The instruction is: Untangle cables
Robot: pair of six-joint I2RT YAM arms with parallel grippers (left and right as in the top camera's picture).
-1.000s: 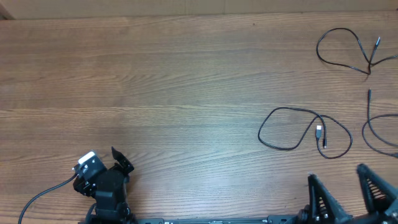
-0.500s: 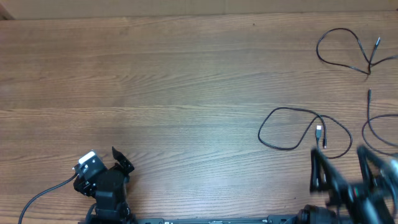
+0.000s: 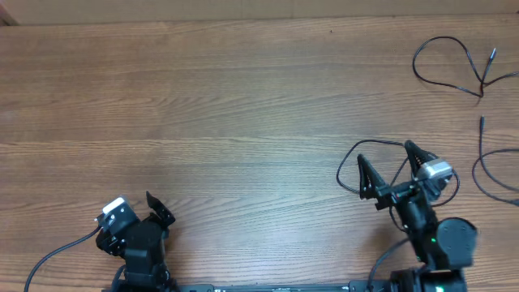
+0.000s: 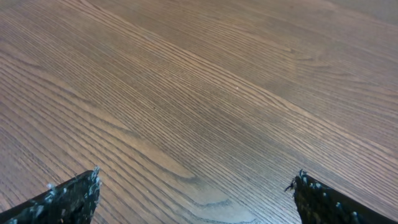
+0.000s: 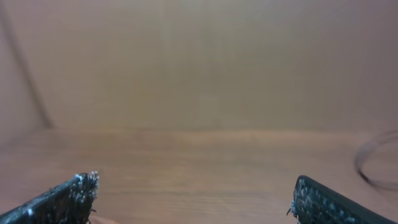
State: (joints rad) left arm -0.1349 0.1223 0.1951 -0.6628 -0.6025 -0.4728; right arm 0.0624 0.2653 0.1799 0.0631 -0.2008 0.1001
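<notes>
Three thin black cables lie on the right of the wooden table. One forms a loop (image 3: 340, 173) in front of the right arm. My right gripper (image 3: 383, 154) is open, and its two fingers sit over this loop and hide its right half and its plug ends. A second cable (image 3: 443, 38) lies looped at the far right corner. A third cable (image 3: 480, 142) runs off the right edge. My left gripper (image 3: 146, 209) is open and empty at the near left. The left wrist view (image 4: 196, 183) shows only bare wood between its fingers. The right wrist view (image 5: 193, 183) is blurred, with a faint cable arc (image 5: 373, 163) at its right.
A thicker black wire (image 3: 57, 251) runs from the left arm to the near left edge. The table's far edge (image 3: 243, 19) borders a tan wall.
My right arm has moved from the near right edge forward and left. Its open fingers now sit over the looped cable. The left arm and the cables have not moved.
</notes>
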